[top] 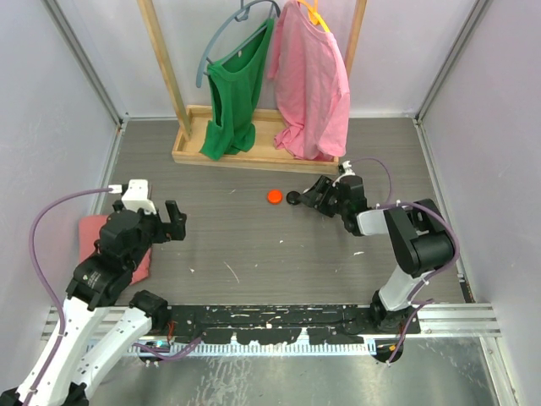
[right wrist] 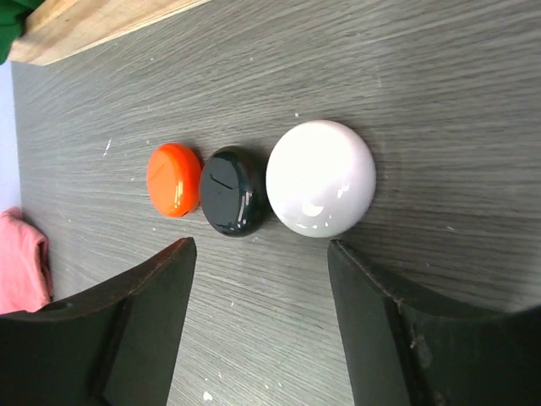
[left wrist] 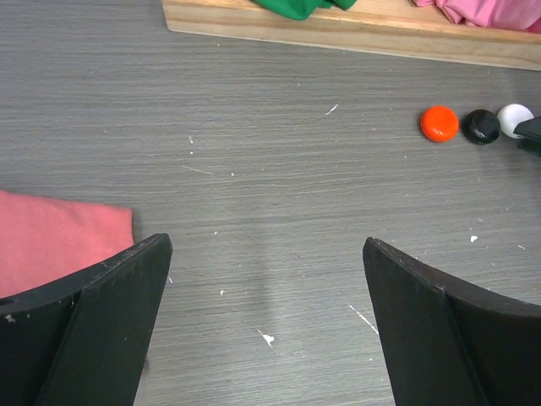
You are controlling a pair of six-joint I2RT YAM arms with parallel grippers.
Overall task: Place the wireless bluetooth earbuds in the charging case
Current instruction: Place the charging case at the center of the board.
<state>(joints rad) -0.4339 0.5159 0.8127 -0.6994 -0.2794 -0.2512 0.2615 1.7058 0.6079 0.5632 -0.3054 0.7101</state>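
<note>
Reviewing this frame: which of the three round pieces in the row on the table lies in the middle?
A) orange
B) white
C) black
C: in the right wrist view the black piece lies between the orange piece and the white piece.

Hanging green top, pink shirt; perhaps pink cloth.
</note>
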